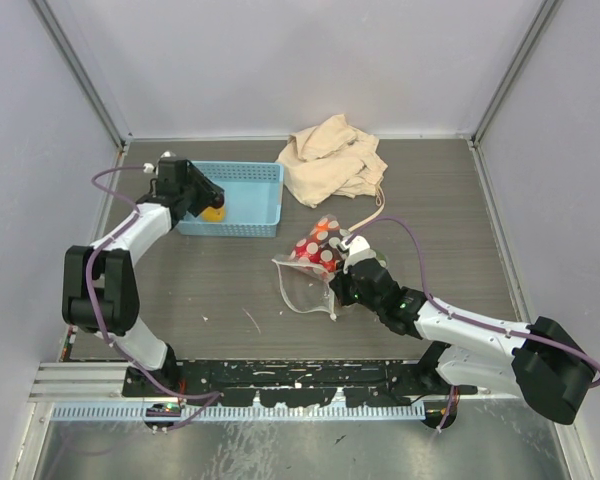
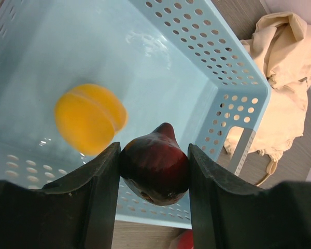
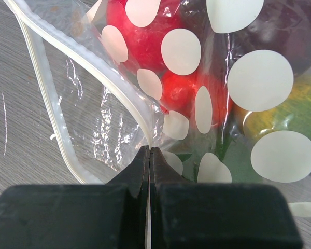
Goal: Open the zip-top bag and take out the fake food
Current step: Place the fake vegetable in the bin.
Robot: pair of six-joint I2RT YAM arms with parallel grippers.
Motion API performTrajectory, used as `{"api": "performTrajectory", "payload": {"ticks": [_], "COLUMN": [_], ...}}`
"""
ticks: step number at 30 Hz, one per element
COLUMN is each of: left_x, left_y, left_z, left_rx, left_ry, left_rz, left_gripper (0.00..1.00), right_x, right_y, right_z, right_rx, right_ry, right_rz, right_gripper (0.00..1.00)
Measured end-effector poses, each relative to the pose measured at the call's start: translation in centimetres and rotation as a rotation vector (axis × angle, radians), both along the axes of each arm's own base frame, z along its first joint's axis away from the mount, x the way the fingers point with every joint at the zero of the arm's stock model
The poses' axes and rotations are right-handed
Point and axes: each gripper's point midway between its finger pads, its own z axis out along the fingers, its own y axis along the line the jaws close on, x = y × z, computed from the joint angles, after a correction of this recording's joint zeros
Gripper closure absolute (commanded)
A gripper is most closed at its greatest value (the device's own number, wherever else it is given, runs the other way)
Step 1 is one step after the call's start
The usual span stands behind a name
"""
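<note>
basket (image 1: 230, 230), cloth bag (image 1: 330, 160) crowd beyond zip-top bag (image 1: 315, 262)

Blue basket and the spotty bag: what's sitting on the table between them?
Nothing. In the top view, only a bare strip of the wooden table separates the light blue perforated basket from the polka-dot zip-top bag.

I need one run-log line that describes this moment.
left gripper: grips maroon fake food above blue basket | right gripper: shut on zip-top bag | bag: open, red food inside | basket: one orange piece

The yellow fruit (image 2: 90, 118) in the basket (image 2: 233, 98) is blurred; dots (image 3: 260, 72) on the zip-top bag (image 3: 103, 129) partly hide its food (image 3: 140, 36).
</note>
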Motion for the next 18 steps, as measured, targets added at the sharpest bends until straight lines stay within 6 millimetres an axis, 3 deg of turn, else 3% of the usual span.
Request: {"api": "performTrajectory", "payload": {"ticks": [6, 10, 14, 18], "left_x": [1.7, 2.0, 2.2, 1.8], "left_y": [-0.2, 0.1, 0.3, 0.5], "left_z": [0.1, 0.5, 0.7, 0.8], "left_rx": [0.049, 0.077, 0.101, 0.123], "left_ry": [0.012, 0.004, -0.006, -0.034], "left_rz": [-0.006, -0.006, -0.013, -0.032], "left_gripper": [0.20, 0.13, 0.00, 0.02], "right_x": [0.0, 0.0, 0.0, 0.0], "right_y": [0.0, 0.0, 0.0, 0.0], "right_z": [0.0, 0.0, 0.0, 0.0], "right_rx": [0.000, 0.000, 0.000, 0.000], "right_ry": [0.000, 0.000, 0.000, 0.001], "right_rz": [0.000, 0.000, 0.001, 0.001], "right_gripper": [0.99, 0.99, 0.99, 0.99]}}
